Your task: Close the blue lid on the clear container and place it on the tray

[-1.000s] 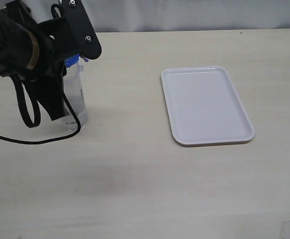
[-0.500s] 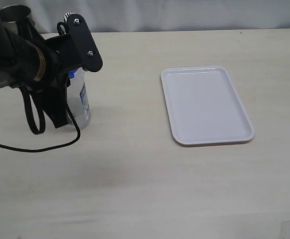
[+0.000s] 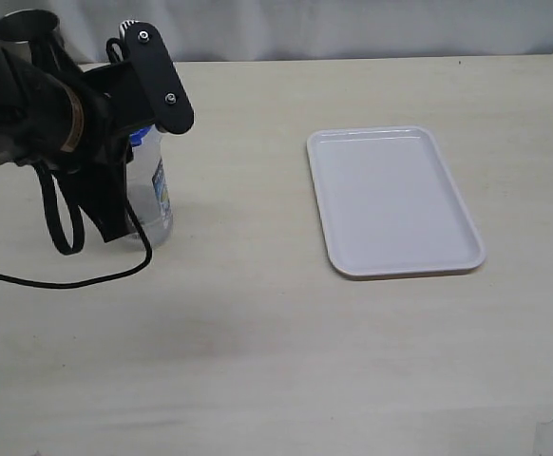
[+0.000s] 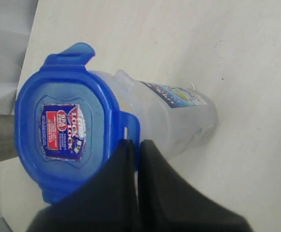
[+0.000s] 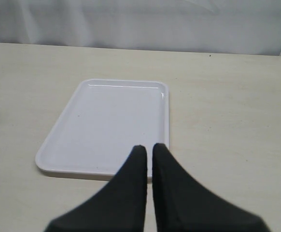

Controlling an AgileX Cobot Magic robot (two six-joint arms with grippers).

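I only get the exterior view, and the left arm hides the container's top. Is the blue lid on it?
Observer: Yes, the left wrist view shows the blue lid sitting on the clear container.
Operator: Flaps snapped down?
Observer: Not all: one flap sticks outward; the one beside the shut left claw looks folded down.
Operator: And the right claw?
Observer: Shut, empty, facing the tray.

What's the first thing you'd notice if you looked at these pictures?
Probably the bright-blue plastic lid with its red-and-blue sticker, sitting on the tall clear plastic container at the left of the table. The black left claw is shut right beside one lid flap. Next comes the flat white rectangular plastic tray, lying bare on the right, apart from the container.
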